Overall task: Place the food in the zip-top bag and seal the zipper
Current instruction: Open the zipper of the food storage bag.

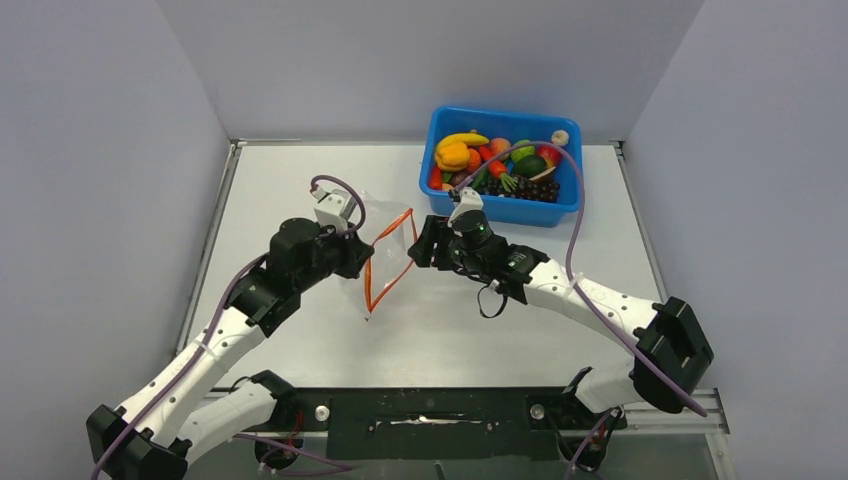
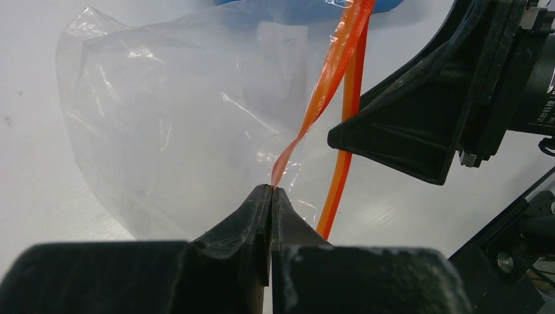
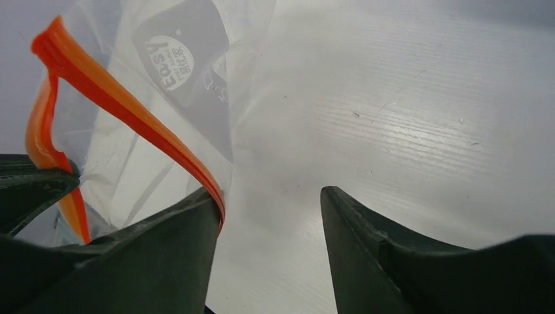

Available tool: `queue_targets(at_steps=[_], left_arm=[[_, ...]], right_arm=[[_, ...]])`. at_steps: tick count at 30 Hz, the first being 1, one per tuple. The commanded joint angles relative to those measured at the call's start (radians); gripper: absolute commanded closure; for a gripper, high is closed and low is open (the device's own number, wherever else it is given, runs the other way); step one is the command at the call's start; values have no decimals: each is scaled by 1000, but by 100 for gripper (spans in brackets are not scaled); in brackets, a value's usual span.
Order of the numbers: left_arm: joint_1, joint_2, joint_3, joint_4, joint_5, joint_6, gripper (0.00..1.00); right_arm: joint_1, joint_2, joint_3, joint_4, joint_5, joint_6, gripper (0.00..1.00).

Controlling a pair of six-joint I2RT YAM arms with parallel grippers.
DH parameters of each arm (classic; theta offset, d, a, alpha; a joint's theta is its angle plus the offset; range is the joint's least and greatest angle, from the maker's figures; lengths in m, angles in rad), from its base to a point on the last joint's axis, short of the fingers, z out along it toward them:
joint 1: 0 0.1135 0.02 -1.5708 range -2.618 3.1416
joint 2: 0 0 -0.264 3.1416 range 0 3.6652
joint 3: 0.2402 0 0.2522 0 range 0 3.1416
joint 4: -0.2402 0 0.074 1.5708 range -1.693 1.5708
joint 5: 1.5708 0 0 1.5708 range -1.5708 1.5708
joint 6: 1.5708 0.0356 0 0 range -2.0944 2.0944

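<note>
Zip-top bag (image 2: pixel 163 131) is pinched at its zipper (image 2: pixel 334 59) by the left hand (image 2: pixel 270 190) — right hand (image 3: pixel 268 196) spread open, one finger touching it.

A pale grey table (image 1: pixel 450 340) with a thin metal rim (image 1: pixel 207 250) sits boxed in by three plain bluish-grey panels: the left wall (image 1: pixel 90 200), the back wall (image 1: pixel 430 60) and the right wall (image 1: pixel 760 150). The light is soft and even, leaving only faint shadows on the tabletop

clr bag (image 2: pixel 163 131), orng-red zipper (image 2: pixel 334 59), blu bin (image 1: pixel 510 209)
</note>
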Motion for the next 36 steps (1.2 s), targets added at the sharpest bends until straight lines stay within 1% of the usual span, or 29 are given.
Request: queue_targets(at_steps=[1,5,8,12,18,21,26,30,32,36], left_arm=[[5,-1,21,96,35,4,100],[4,-1,17,102,46,2,100],[4,-2,10,115,53,-21,100],[4,0,1,135,34,-64,100],[5,20,-3,154,45,-89,100],[4,21,0,156,52,-102,100],[5,5,-10,178,68,-134,100],[6,-8,-14,178,49,-164,100],[9,-13,-1,157,16,-167,100],[22,-20,20,88,-105,-149,100]], right_arm=[[3,-18,83,-8,13,-31,40],[3,-37,90,-40,35,-34,28],[2,-50,80,-22,27,-23,23],[8,-37,80,14,-13,5,21],[20,-7,81,78,-39,45,17],[19,18,88,98,1,64,16],[22,91,116,128,127,72,18],[31,200,156,72,327,88,18],[30,240,156,37,395,97,21],[26,272,148,-36,462,109,35]])
